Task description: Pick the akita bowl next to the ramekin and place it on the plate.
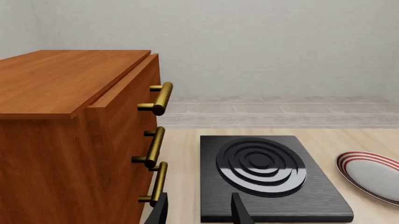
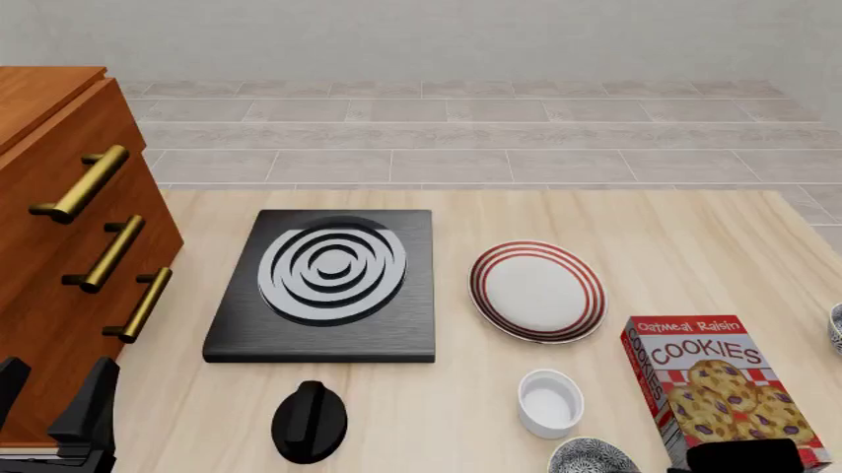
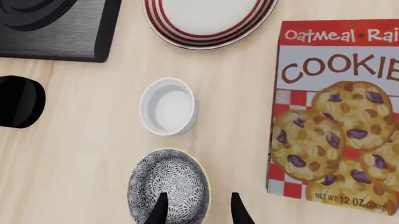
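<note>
The akita bowl [image 3: 168,186], dark-patterned with a speckled inside, sits on the table just beside the ramekin [image 3: 168,106], a small plain white cup. In the front view the akita bowl [image 2: 593,459] is cut off by the bottom edge, with the ramekin [image 2: 550,402] just beyond it. The plate [image 2: 537,291], white with red rings, lies farther back. My right gripper [image 3: 196,212] is open and hovers over the bowl, one finger above its inside and the other outside its rim. My left gripper [image 1: 198,214] is open and empty near the cabinet.
A cookie box [image 2: 717,389] lies right of the bowl and ramekin. A black stove plate [image 2: 329,286] sits left of the plate, with a black knob [image 2: 310,422] in front of it. A wooden drawer cabinet [image 2: 66,246] stands at the far left.
</note>
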